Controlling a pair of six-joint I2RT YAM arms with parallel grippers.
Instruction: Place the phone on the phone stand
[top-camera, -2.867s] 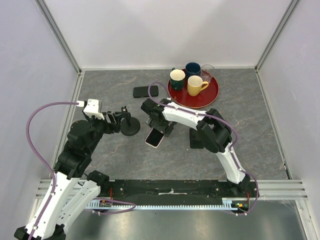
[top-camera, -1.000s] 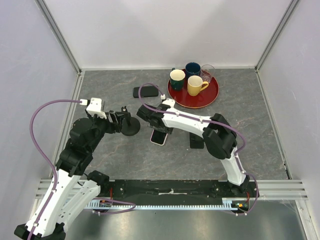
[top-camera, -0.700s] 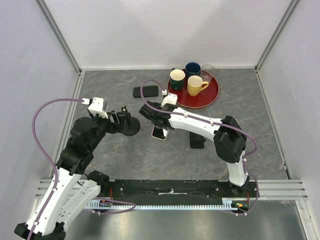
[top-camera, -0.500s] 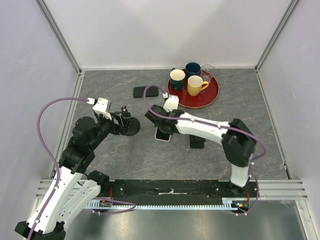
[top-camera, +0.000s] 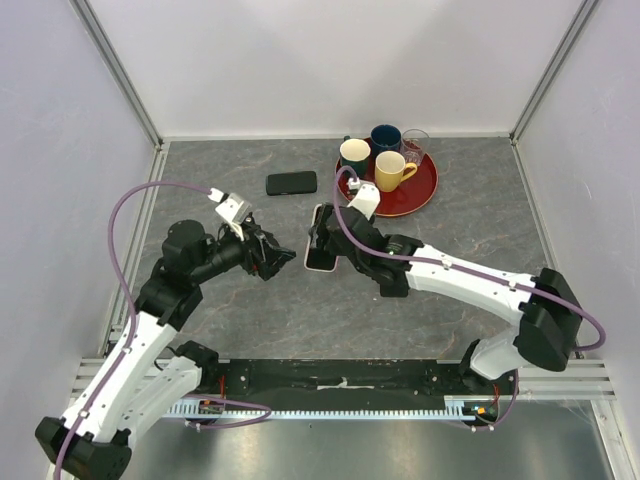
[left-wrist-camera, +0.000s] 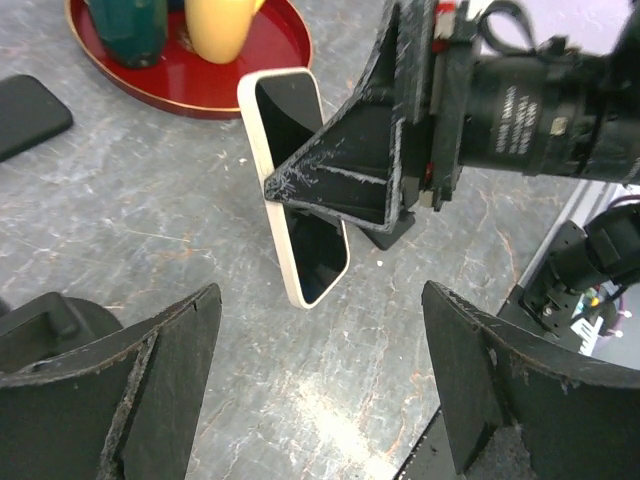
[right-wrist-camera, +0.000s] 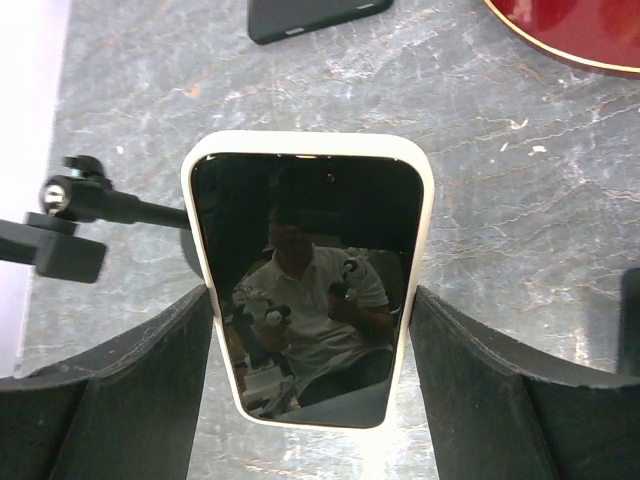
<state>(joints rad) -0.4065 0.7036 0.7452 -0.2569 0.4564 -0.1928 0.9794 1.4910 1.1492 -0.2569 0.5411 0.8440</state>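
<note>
My right gripper is shut on a white-cased phone, one finger on each long edge. In the right wrist view the dark screen of the phone faces the camera. In the left wrist view the phone hangs tilted, well above the table. The black phone stand is just left of the phone; its base shows beside my left finger. My left gripper is wide open and empty, over the stand and facing the phone.
A second, black phone lies flat at the back. A red tray holds three mugs and a glass at the back right. A small black block sits under my right arm. Walls close in the table.
My right arm swung its elbow out to the right and drew the phone slightly back. My left gripper moved right, over the stand and towards the phone.
</note>
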